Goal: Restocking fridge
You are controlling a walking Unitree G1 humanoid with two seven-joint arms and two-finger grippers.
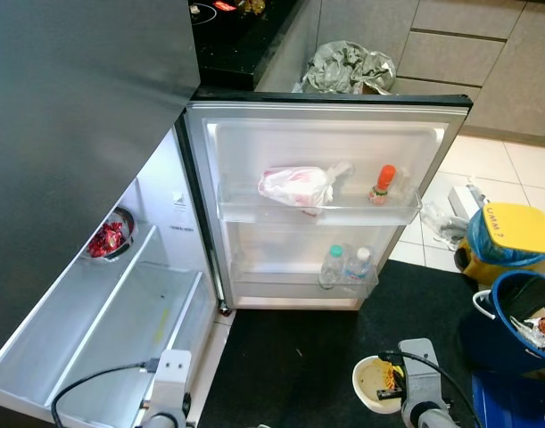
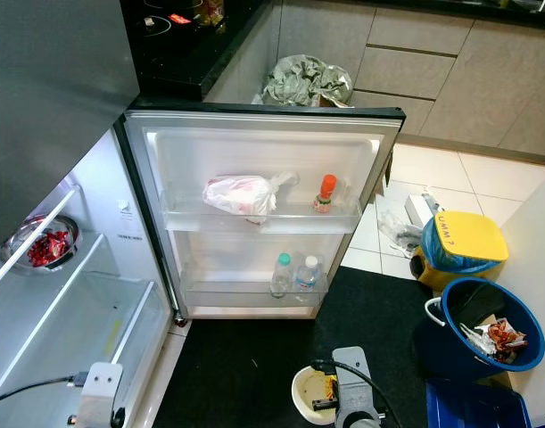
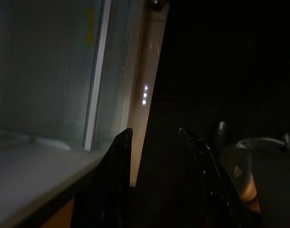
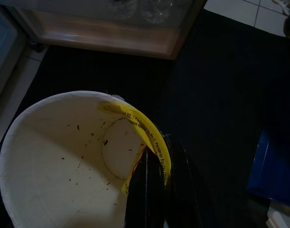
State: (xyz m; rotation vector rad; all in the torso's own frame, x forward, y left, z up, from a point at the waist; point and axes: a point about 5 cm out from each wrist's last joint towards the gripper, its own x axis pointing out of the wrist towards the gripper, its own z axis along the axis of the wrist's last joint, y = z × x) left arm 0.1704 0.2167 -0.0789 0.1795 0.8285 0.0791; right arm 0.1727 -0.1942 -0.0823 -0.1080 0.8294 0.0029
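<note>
- In front of the open white fridge door (image 1: 326,134), the robot stands on a dark floor mat (image 2: 254,366), with both arms low at the near edge of the head views.
- The right gripper (image 4: 159,161) has its jaws closed on the rim of a white paper cup with a yellow printed band (image 4: 64,171), one finger inside the wall and one outside. The cup is held low over the mat, just short of the door's bottom edge.
- The cup looks empty apart from dark specks on its inner wall.
- The left gripper (image 3: 154,137) hangs beside the fridge's lower compartment; its jaws stand apart with nothing between them.
- On the door's upper shelf lie a white plastic bag with pinkish contents (image 1: 297,185) and, further towards the door's free edge, a small bottle with an orange cap (image 1: 383,185).
- On the door's lower shelf two clear plastic water bottles (image 1: 343,266) stand side by side.
- Inside the fridge body, on the hinge side of the door, a glass bowl of red pieces (image 1: 110,237) sits on a shelf above a clear empty drawer (image 1: 120,330).
- Judged from this, restocking is partly done: several items are already placed, the cup is not yet in the fridge, and both door shelves have room left.
</note>
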